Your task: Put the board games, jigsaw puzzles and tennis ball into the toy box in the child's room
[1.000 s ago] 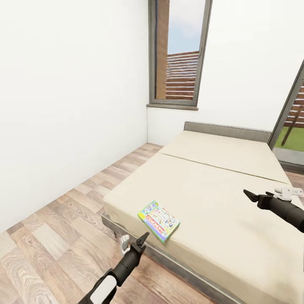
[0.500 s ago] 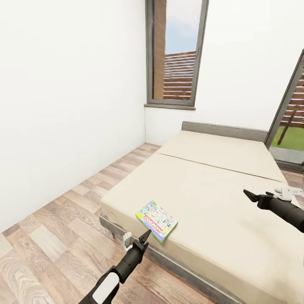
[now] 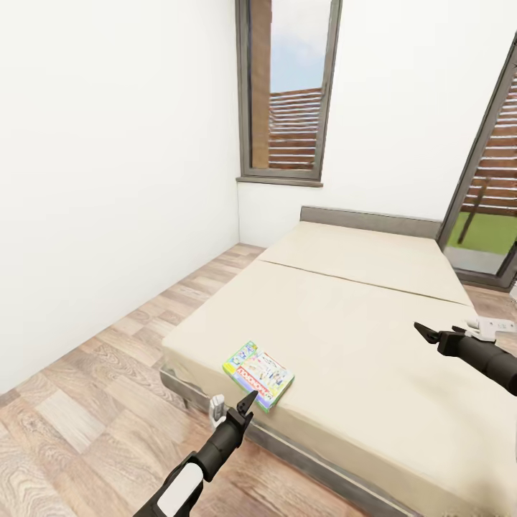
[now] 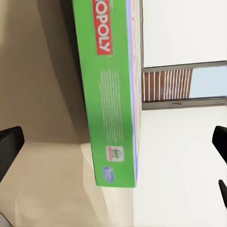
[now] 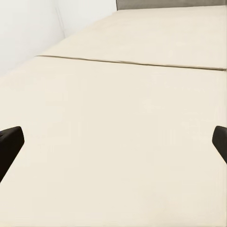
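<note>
A: Which step is in hand?

B: By the look of it, the approach to a game on the bed. At the left, the left gripper (image 3: 243, 406) on its black arm hangs just short of the flat green printed game box with red lettering (image 3: 258, 375), which lies near the corner of the low beige mattress on its dark grey frame (image 3: 345, 337). The wrist view looks along the box's green edge (image 4: 113, 94), with one black fingertip (image 4: 9, 146) to either side, spread wide and holding nothing.

A: And further right?

B: The right gripper (image 3: 425, 333) hovers over bare mattress (image 5: 123, 118), its fingers likewise wide apart and empty, well away from the box.

A: What does the next move call for?

B: Probably easing the left gripper forward until the box's edge sits between the fingers, then closing. The box is thin and flat, so a slightly low line would likely push it along the mattress.
</note>
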Tool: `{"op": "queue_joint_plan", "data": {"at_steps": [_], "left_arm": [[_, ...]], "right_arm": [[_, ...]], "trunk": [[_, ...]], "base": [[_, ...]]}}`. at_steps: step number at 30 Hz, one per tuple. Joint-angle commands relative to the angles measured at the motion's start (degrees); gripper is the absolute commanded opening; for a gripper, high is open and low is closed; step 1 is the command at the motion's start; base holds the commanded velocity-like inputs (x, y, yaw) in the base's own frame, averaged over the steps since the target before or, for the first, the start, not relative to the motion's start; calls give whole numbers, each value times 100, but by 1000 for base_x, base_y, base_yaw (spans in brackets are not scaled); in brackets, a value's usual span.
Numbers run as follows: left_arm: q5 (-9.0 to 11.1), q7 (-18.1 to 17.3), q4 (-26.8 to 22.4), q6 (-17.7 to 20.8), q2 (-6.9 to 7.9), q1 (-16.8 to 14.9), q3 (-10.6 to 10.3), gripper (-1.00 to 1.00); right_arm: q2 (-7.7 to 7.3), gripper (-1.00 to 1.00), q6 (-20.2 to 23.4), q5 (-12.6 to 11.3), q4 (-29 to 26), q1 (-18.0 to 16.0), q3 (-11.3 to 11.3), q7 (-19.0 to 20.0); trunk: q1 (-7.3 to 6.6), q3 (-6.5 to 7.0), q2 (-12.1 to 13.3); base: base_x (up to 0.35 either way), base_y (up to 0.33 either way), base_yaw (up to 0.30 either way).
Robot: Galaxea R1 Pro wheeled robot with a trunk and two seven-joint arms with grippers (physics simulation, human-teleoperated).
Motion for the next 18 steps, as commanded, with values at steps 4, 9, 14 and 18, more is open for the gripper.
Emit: {"op": "queue_joint_plan", "data": {"at_steps": [4, 9, 14, 18], "left_arm": [[60, -20, 2, 54, 2, -4, -10, 100], [60, -24, 2, 54, 2, -2, -14, 100], [60, -24, 2, 54, -3, -1, -17, 100], [60, -24, 2, 54, -6, -3, -18, 100]], "right_arm": [[1, 100, 13, 61, -6, -8, -9, 59], [1, 100, 12, 61, -6, -9, -9, 59], [1, 100, 12, 61, -6, -9, -9, 59], [1, 100, 7, 61, -6, -7, -9, 59]], "trunk": [[-1, -5, -2], [-1, -5, -2], [-1, -5, -2], [-1, -5, -2]], "base": [[0, 0, -213], [0, 0, -138], [0, 0, -35], [0, 0, -32]]}}
